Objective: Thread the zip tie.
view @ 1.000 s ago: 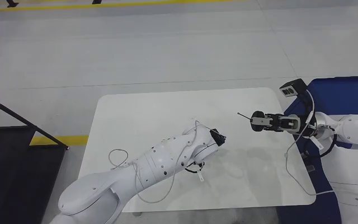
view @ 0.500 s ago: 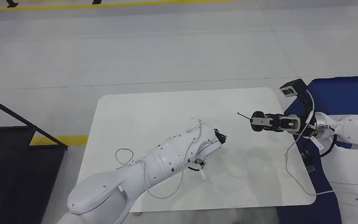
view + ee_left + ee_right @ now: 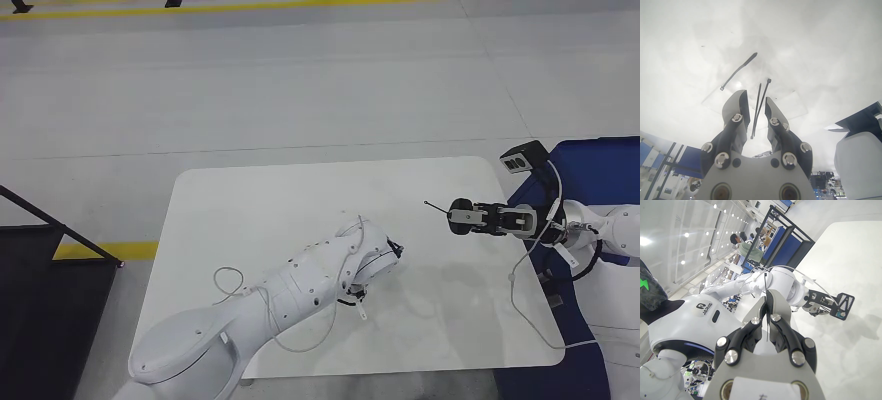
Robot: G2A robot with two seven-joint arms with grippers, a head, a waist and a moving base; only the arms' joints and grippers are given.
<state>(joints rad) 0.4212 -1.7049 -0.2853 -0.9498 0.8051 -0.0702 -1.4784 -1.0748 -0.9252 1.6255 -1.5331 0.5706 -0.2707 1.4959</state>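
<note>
Zip tie (image 3: 765, 281) clamped in closed right gripper (image 3: 767, 296); three more zip ties (image 3: 758, 107) on worktop (image 3: 810, 56) below empty, parted left gripper (image 3: 755, 94).

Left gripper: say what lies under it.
Two crossed zip ties on a clear sheet, below the open left gripper; a third tie apart. Its body covers the sheet's near edge.

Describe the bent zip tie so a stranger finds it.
On the white table, under the open left gripper, lie three thin black plastic zip ties. The bent zip tie lies alone; the two straight zip ties form a narrow V.
</note>
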